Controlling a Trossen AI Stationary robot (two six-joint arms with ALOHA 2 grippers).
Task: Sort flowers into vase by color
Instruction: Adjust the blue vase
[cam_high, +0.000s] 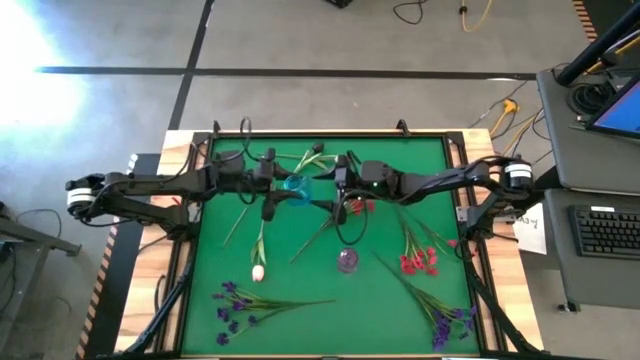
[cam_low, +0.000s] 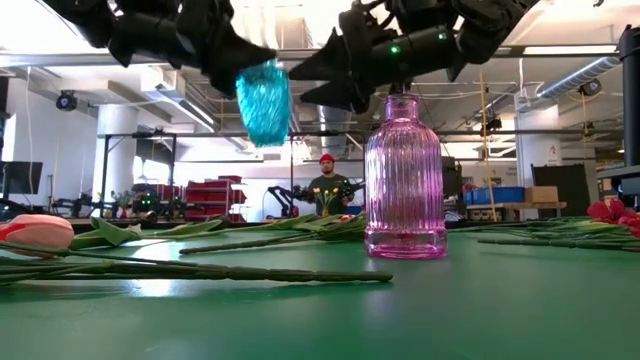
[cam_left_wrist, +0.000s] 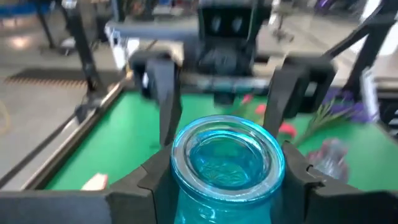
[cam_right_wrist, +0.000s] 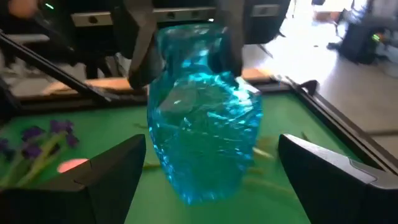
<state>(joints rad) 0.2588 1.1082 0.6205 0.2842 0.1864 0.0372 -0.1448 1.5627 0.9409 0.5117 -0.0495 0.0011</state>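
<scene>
Two dark fingers of the left gripper (cam_left_wrist: 227, 177) are clamped on the neck of a blue glass vase (cam_high: 296, 186), one finger on each side just under the rim, and the vase hangs in the air, well clear of the green table (cam_high: 300, 320). From table height the blue vase (cam_low: 264, 101) shows tilted, up above the flower stems. Facing it from the other side, the right gripper (cam_right_wrist: 211, 171) has its fingers spread wide apart, and the vase body sits between them without either finger touching it that I can see. Both arms meet near the middle of the table's far half.

Nearer the front, a pink ribbed glass vase (cam_low: 405, 180) stands upright on the green by itself, with no flowers in it. The flowers all lie flat on the table: a white-pink tulip (cam_high: 258, 271) left of centre with its stem running toward the arms, a purple bunch (cam_high: 233, 305) at the front left, red blossoms (cam_high: 418, 262) to the right, and more purple ones (cam_high: 450, 322) at the front right corner. Another tulip stem (cam_high: 313, 158) lies near the back edge. Beyond the table, a person (cam_low: 326, 185) stands far off in the room.
</scene>
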